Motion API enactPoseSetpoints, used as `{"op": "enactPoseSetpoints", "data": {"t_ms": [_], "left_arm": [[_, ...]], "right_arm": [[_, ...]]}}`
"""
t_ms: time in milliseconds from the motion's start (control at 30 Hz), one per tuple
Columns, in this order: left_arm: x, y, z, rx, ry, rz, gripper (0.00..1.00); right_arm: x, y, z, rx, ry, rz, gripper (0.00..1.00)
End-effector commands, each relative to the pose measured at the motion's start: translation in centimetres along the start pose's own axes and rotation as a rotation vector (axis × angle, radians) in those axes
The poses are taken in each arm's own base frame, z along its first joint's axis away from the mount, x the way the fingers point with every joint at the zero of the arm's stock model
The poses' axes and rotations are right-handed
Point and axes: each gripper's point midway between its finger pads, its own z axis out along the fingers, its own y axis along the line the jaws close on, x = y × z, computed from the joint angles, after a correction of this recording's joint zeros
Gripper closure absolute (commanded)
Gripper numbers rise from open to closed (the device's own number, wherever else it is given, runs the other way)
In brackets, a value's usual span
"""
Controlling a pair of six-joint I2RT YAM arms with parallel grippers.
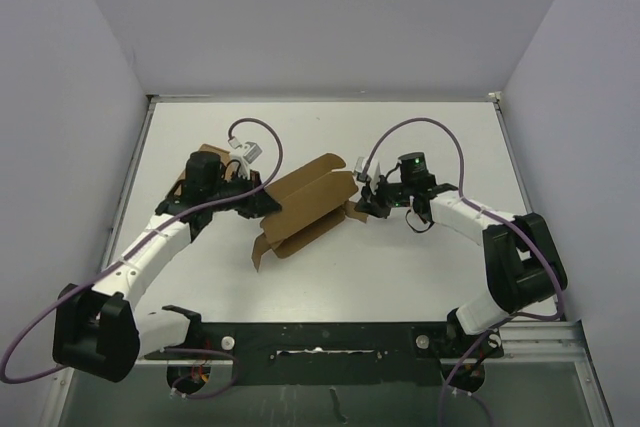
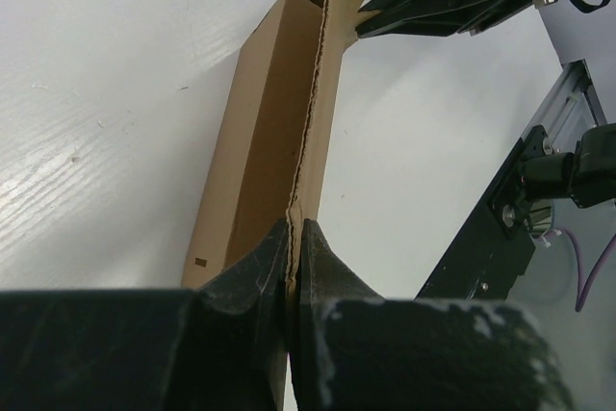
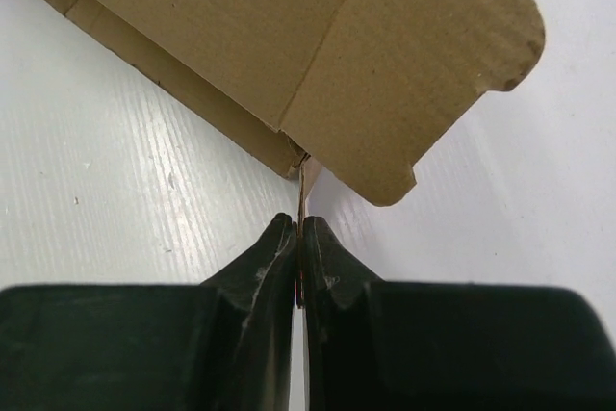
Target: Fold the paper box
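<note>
Observed: the plain brown corrugated cardboard box (image 1: 305, 209), part-formed into a trough, lies on the white table (image 1: 400, 277) between the two pincers. The left pincer (image 2: 295, 234) is clamped tight on a thin upright wall edge, and the carton's long body runs away directly ahead of its tips. The right pincer (image 3: 299, 228) is likewise pinched on a narrow cardboard tab, with a rounded flap (image 3: 423, 93) just beyond its tips and to the right. Judgement: mid-fold, with walls part raised and end flaps not yet tucked. The next move likely requires one pincer to hold firm while the other swings its flap inward along the crease, without tearing.
</note>
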Motion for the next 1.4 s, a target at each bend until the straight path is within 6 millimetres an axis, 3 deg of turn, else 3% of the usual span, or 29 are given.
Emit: {"op": "enactPoseSetpoints", "data": {"t_ms": [0, 267, 567, 767, 900, 1033, 1133, 1200, 1267, 1367], "left_arm": [[-1.5, -0.8, -1.0, 0.01, -0.085, 0.047, 1.0], [-0.8, -0.7, -0.9, 0.024, -0.072, 0.038, 1.0], [0.0, -0.9, -1.3, 0.027, -0.051, 0.065, 1.0], [0.1, -1.1, -1.4, 0.043, -0.041, 0.091, 1.0], [0.2, -1.1, -1.5, 0.044, -0.039, 0.1, 1.0], [0.2, -1.2, -1.5, 0.052, -0.038, 0.104, 1.0], [0.2, -1.3, -1.5, 0.056, -0.037, 0.105, 1.0], [0.2, -1.4, -1.5, 0.061, -0.038, 0.108, 1.0], [0.2, -1.5, -1.6, 0.066, -0.042, 0.112, 1.0], [0.1, -1.7, -1.7, 0.07, -0.051, 0.121, 1.0]], "right_arm": [[-2.7, 0.3, -0.2, -0.035, -0.054, -0.033, 0.94], [-2.9, 0.9, 0.2, -0.089, -0.059, -0.002, 0.86], [-3.5, 1.5, -0.4, -0.186, -0.068, 0.0, 0.63], [-4.6, 1.2, -2.4, -0.237, -0.101, -0.032, 0.42], [-5.8, 0.5, -5.3, -0.236, -0.12, -0.134, 0.3], [-7.1, -0.6, -8.2, -0.211, -0.165, -0.184, 0.29], [-7.5, -2.9, -8.9, -0.148, -0.185, -0.132, 0.32], [-6.9, -5.7, -8.1, -0.054, -0.149, -0.061, 0.4], [-5.8, -8.0, -6.9, 0.024, -0.1, -0.006, 0.58], [-4.7, -8.9, -4.2, 0.002, -0.063, 0.007, 0.71]]}}
